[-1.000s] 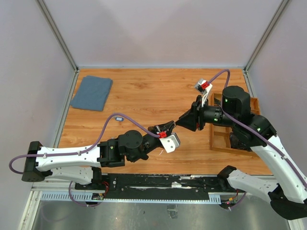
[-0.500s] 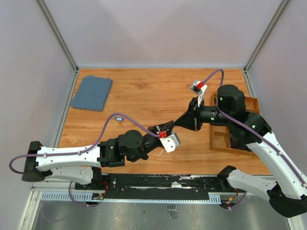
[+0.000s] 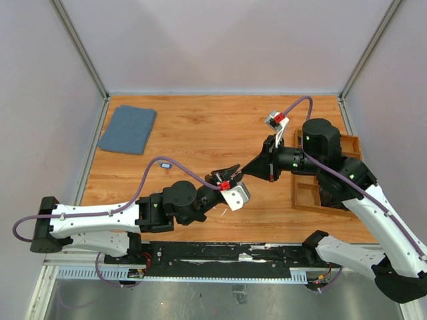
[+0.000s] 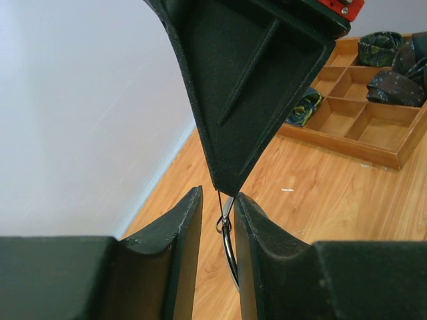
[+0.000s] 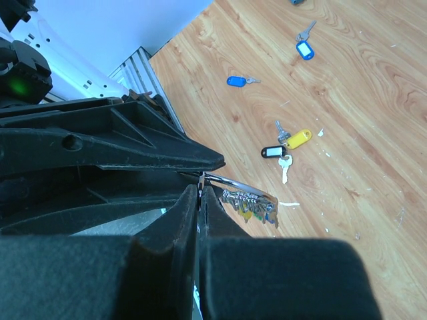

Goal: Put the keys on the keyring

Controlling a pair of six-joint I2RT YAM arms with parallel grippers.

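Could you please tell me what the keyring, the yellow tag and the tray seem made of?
The keyring looks like polished metal: thin, silver, glinting. The yellow tag looks like smooth plastic, judging by its flat solid colour. The tray looks like bare wood: brown, with matt dividers.

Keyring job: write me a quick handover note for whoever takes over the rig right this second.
Right gripper: fingers shut on the keyring, held above the table.
Left gripper: fingers slightly apart on either side of the ring, apparently not clamping it.
Done: several keys hang on the ring.
Left: loose on the table are two blue-tagged keys, a yellow-tagged key and a black-tagged key. More may lie out of view.
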